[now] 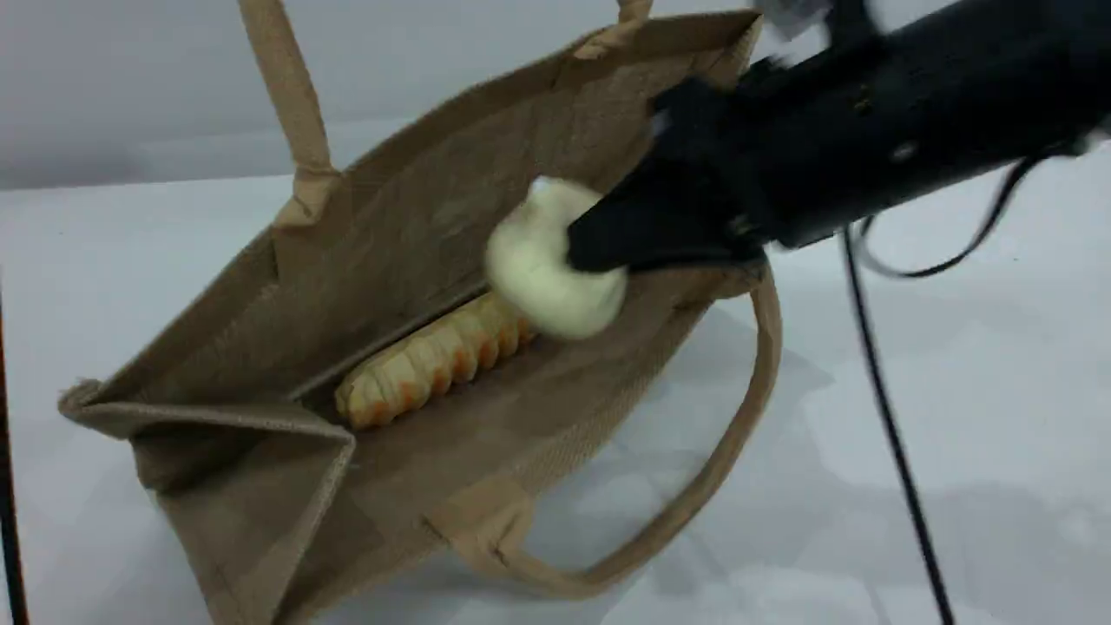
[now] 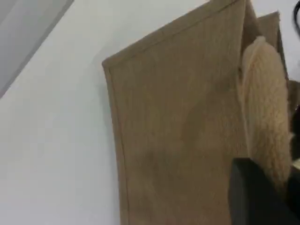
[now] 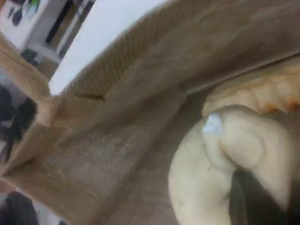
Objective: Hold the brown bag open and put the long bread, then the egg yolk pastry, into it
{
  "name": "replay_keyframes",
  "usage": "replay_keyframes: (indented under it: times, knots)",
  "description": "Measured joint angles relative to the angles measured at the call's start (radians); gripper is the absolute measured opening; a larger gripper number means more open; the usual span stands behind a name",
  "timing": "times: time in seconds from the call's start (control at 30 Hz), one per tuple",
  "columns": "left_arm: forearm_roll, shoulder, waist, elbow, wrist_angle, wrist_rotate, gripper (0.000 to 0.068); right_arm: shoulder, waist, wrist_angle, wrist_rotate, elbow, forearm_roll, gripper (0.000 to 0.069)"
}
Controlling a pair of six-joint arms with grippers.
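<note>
The brown bag (image 1: 391, 234) stands tilted and open on the white table. Its far handle (image 1: 291, 95) runs taut up out of the scene view. In the left wrist view my left gripper (image 2: 258, 197) is shut on that padded handle (image 2: 267, 117), beside the bag's outer wall (image 2: 178, 126). The long bread (image 1: 434, 356) lies along the bag's bottom. My right gripper (image 1: 581, 252) reaches into the bag's mouth, shut on the egg yolk pastry (image 1: 529, 260), which hangs just above the bread's far end. The right wrist view shows the pastry (image 3: 206, 178) at the fingertip, with the bread (image 3: 262, 91) behind it.
The bag's near handle (image 1: 694, 495) droops onto the white table (image 1: 955, 434). A black cable (image 1: 894, 434) hangs from the right arm down past the bag's right side. A dark strip (image 1: 7, 486) runs along the left edge of the scene view.
</note>
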State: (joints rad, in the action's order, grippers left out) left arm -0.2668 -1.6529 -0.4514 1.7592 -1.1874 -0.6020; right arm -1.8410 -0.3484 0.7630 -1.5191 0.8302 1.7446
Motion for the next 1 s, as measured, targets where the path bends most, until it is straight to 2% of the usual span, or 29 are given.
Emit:
replay_keyframes:
  times: [0.13, 0.27, 0.47, 0.57, 0.8, 1.0]
  knots:
    - [0.001, 0.000, 0.000, 0.000, 0.000, 0.000, 0.0090, -0.051, -0.078, -0.087, 0.000, 0.059, 0.000, 0.0066]
    - [0.003, 0.000, 0.000, 0.000, -0.001, 0.000, 0.0090, -0.062, -0.116, -0.175, 0.000, 0.112, 0.001, 0.0132]
    - [0.000, 0.000, 0.000, 0.000, -0.005, 0.001, 0.0090, -0.061, -0.120, -0.204, 0.000, 0.136, 0.002, 0.0314]
    - [-0.001, 0.000, 0.000, 0.000, -0.005, 0.002, 0.0090, -0.060, -0.120, -0.203, -0.004, 0.136, 0.001, 0.0373]
    - [-0.002, 0.000, 0.000, 0.000, -0.002, 0.002, 0.0090, 0.011, -0.120, -0.147, 0.059, 0.136, -0.013, 0.0395]
    - [-0.020, 0.000, 0.000, -0.001, 0.009, 0.008, 0.0090, 0.164, -0.120, -0.165, 0.181, 0.136, -0.205, 0.0395]
